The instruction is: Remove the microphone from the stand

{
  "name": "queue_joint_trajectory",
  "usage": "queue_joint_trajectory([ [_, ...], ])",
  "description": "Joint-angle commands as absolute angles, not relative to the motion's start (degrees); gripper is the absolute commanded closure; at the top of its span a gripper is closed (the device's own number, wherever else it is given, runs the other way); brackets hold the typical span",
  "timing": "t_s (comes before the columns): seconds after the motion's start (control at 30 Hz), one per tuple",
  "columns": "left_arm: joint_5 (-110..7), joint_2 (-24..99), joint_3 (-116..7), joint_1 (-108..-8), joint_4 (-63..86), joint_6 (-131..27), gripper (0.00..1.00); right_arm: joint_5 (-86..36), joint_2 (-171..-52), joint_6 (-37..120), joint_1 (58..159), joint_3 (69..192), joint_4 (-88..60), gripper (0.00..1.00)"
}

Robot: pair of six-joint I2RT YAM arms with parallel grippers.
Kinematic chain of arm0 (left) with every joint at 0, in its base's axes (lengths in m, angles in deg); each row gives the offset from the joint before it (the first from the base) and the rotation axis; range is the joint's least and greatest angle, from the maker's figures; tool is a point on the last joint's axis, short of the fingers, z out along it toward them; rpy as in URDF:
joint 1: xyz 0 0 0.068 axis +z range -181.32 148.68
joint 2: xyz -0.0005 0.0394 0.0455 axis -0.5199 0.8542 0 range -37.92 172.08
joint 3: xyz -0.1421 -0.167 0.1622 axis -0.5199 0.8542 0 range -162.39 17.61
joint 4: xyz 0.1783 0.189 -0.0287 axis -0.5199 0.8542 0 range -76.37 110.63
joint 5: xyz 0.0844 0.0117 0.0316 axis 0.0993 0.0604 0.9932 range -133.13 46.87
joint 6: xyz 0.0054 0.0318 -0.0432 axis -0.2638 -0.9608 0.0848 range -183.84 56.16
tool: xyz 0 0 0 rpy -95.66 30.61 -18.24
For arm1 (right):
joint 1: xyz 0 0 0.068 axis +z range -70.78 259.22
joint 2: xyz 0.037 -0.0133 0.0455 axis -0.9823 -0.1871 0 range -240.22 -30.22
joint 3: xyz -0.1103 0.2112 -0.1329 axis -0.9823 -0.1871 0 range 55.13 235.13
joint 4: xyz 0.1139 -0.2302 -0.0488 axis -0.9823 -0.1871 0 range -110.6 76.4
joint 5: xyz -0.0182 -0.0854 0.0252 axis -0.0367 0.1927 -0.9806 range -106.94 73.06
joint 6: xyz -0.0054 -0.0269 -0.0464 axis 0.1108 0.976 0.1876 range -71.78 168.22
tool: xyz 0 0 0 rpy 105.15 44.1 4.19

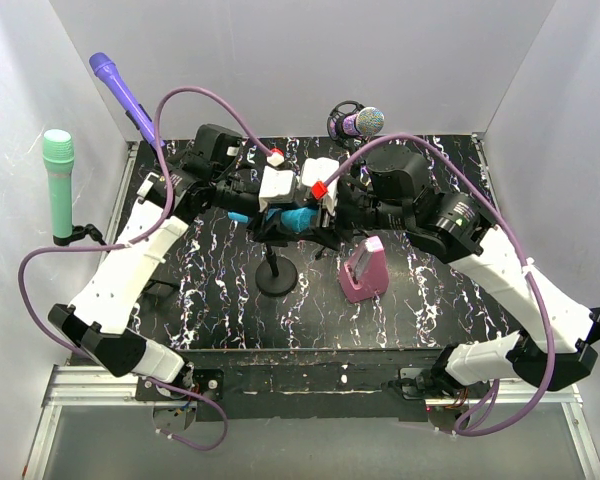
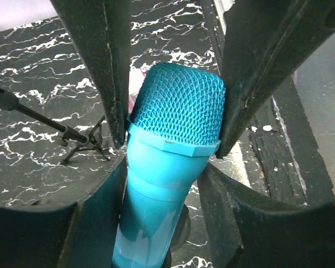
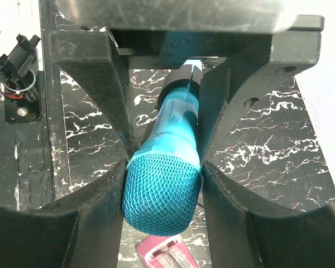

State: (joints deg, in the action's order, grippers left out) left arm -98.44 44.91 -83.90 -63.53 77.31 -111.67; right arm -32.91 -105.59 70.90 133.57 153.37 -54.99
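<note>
The teal microphone [image 1: 298, 218] lies nearly level on top of the black stand [image 1: 276, 277] in the middle of the table. Both grippers meet at it. My left gripper [image 1: 278, 198] comes from the left; in its wrist view the fingers [image 2: 114, 100] press both sides of the mesh head [image 2: 178, 103] at its collar. My right gripper [image 1: 318, 212] comes from the right. Its fingers [image 3: 120, 128] squeeze the microphone [image 3: 164, 190] just behind the head, and the body runs away from the camera toward the clip. The clip itself is mostly hidden.
A pink box [image 1: 365, 268] stands right of the stand's base and shows below the head [image 3: 162, 254]. Other microphones stand around: purple [image 1: 120, 90] and green [image 1: 58, 170] at the left wall, purple-silver [image 1: 360, 122] at the back. A small tripod [image 2: 81, 139] is nearby.
</note>
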Motion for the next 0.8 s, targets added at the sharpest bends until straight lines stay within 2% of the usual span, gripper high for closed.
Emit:
queue_joint_trajectory([
  [0.0,-97.97,44.61,-84.25,-64.11,74.45,-110.07,0.53,-32.5,-104.05,68.88,133.45,153.13,-49.11,0.95],
  [0.07,-98.41,45.22,-85.04,-64.28,74.45,-109.02,0.59,-30.23,-103.61,67.48,133.45,153.13,-49.02,0.67],
  [0.13,-98.76,45.49,-85.65,-64.28,73.93,-107.26,0.66,-26.63,-102.3,65.46,132.92,153.04,-48.85,0.47],
  [0.17,-98.85,45.4,-85.83,-64.28,73.66,-106.47,0.7,-25.74,-101.51,64.23,132.14,153.04,-49.02,0.3],
  [0.2,-98.94,45.23,-85.75,-64.28,73.14,-105.07,0.74,-25.82,-100.46,63.0,131.08,153.04,-49.54,0.2],
  [0.27,-99.29,44.61,-85.22,-64.19,72.35,-103.4,0.76,-27.74,-98.61,60.27,128.54,153.31,-51.29,0.16],
  [0.3,-99.38,44.09,-84.61,-64.28,71.21,-102.34,0.81,-30.36,-97.73,59.39,127.13,153.31,-52.61,0.15],
  [0.37,-99.38,42.77,-82.77,-64.28,68.14,-99.27,1.0,-34.24,-95.36,56.32,124.49,152.26,-54.46,0.14],
  [0.57,-98.33,36.88,-74.5,-64.28,56.36,-92.76,1.0,-36.36,-89.91,49.37,122.2,141.9,-51.93,0.16],
  [0.77,-93.5,33.89,-73.44,-64.28,50.54,-92.75,1.0,-46.55,-83.75,48.75,120.88,122.31,-32.81,0.17],
])
